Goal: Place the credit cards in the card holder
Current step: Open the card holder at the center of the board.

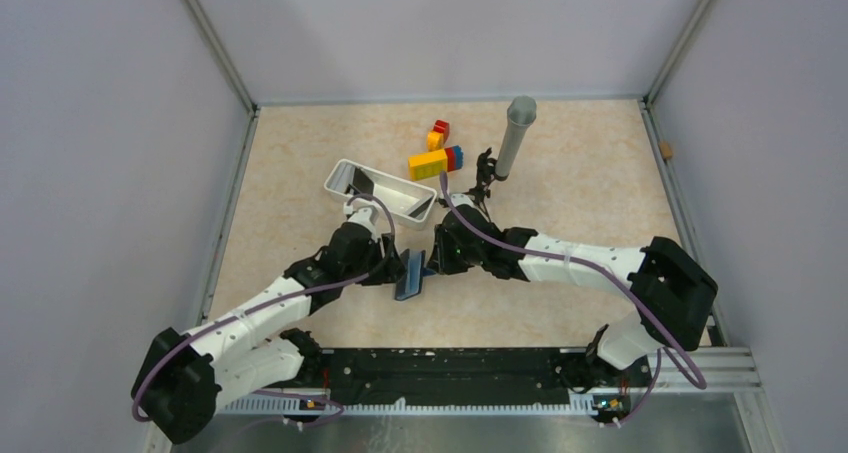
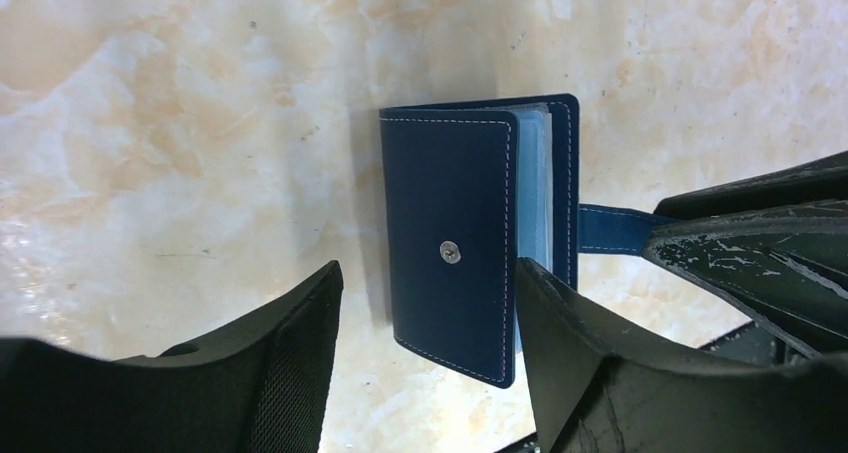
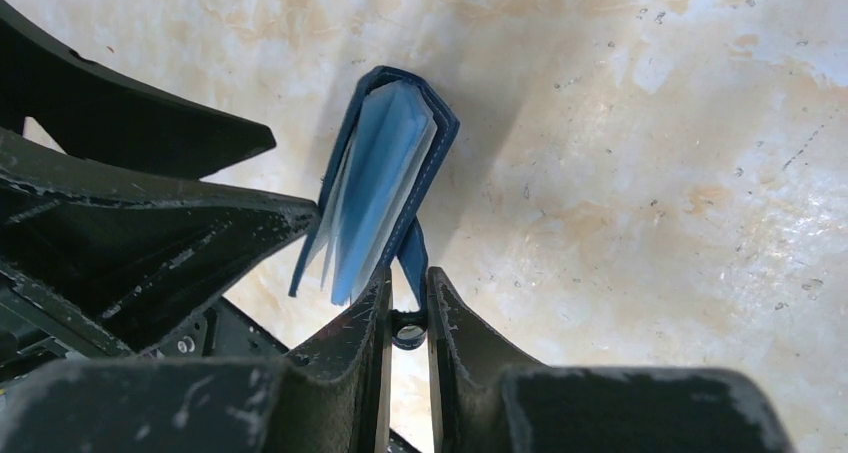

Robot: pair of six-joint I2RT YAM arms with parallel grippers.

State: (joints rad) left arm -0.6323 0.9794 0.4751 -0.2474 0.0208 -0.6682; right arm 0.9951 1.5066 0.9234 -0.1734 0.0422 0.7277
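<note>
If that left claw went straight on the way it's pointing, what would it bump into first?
The card holder: its blue cover sits right between the open fingers of the left gripper, so it would likely meet that before the table.

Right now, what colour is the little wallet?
The card holder is navy blue with white stitching; left wrist view shows it best.

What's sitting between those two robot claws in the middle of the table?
The navy card holder, partly open. The top view shows it between the left gripper and the right gripper, which pinches its strap.
</note>
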